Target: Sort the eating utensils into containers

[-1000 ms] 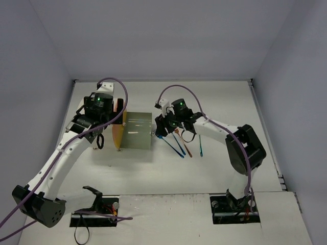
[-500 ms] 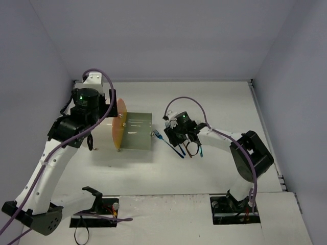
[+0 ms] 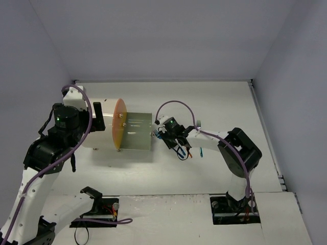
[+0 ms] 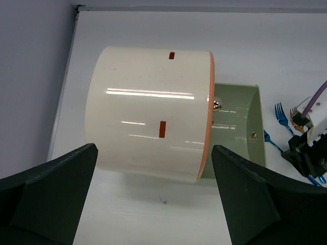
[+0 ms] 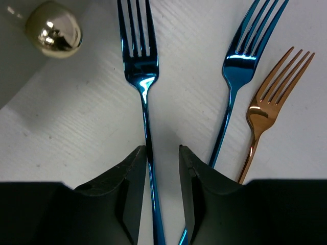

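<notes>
On grainy white tabletop [image 5: 204, 76], right gripper [image 5: 162, 168] narrowly straddles a glossy blue fork [image 5: 139, 66] at its slim handle, unclamped; left gripper [image 4: 153, 148] gapes wide.

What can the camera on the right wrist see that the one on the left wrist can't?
Only the right wrist view shows, close up, the right gripper straddling the handle of a blue fork. Only the left wrist view shows the whole cream cabinet with its orange front. Both show a blue fork lying beside the pulled-out drawer.
</notes>
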`<state>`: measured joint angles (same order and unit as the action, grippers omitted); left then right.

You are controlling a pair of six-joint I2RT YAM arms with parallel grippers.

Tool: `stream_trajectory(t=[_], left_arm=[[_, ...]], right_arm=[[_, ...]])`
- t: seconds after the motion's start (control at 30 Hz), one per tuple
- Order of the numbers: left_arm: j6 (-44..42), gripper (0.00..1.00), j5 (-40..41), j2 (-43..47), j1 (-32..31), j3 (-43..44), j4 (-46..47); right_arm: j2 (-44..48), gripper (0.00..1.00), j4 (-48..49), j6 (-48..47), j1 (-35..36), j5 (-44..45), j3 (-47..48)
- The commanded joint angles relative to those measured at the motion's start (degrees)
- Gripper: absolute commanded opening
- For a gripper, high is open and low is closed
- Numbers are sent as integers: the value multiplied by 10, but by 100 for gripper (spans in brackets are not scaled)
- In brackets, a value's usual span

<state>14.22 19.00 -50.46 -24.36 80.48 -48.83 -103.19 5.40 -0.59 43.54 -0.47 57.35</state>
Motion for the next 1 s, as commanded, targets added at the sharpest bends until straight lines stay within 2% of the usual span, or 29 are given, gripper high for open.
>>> stream_trajectory(t=[0.0,0.03,0.1,0.37,0.57,0.83,0.97], left_arm=[[8,93,11,12,3,-6,-8],[7,93,12,14,3,-7,-8],[7,93,14,18,3,-10,-9],[1,93,10,8,3,-12,-9],[-4,93,11,4,2,-7,-8],[-3,93,15,4,3,-2,-8],[-1,93,16,4,3,0,-8]], right_arm=[[-20,14,-20,22,-8,34,26],[-19,7,-23,22,-10,34,25],[-11,0,-30,19,-14,39,23],[66,0,-74,9,-32,53,43],[105,0,-91,-1,-14,22,156],[11,0,-74,77,19,-31,347],[-45,0,-24,121,38,-42,393]])
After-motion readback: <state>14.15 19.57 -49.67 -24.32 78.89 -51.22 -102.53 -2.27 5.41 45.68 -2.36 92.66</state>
